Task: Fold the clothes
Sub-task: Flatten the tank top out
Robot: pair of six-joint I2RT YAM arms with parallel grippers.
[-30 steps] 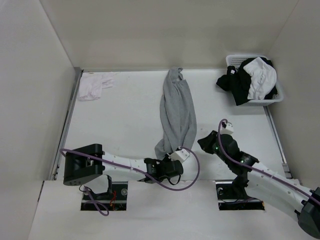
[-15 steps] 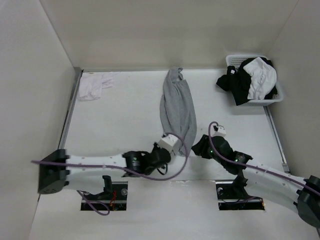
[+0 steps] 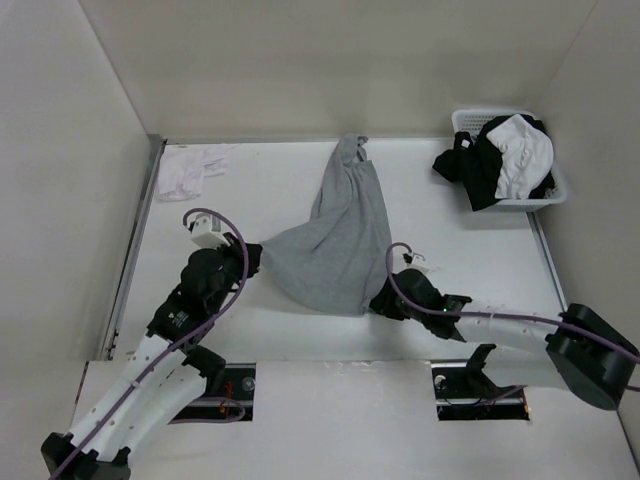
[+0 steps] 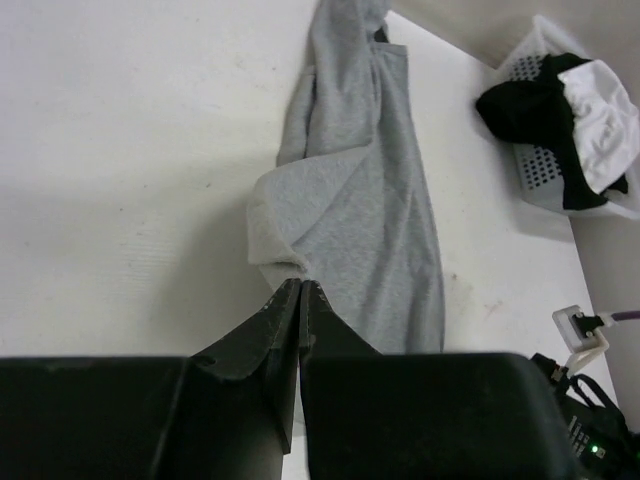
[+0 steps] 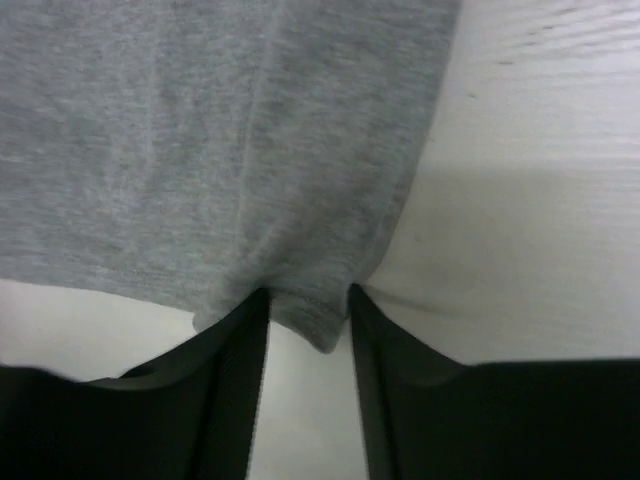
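Currently, item one: the clothes (image 3: 335, 240), unfolded, spread as a grey triangle centrally, no fold made yet; my left gripper (image 4: 300, 287) pinches its left corner, pressed together, my right gripper (image 5: 306, 300) straddles the near hem corner, clamped or not I cannot tell. Item two: basket (image 3: 463, 122), far right, holding black and white garments (image 3: 505, 150).

I'm counting one grey garment (image 3: 335, 240) at twelve o'clock; one white cloth (image 3: 185, 170) at ten; one laundry basket (image 3: 463, 120) at two.
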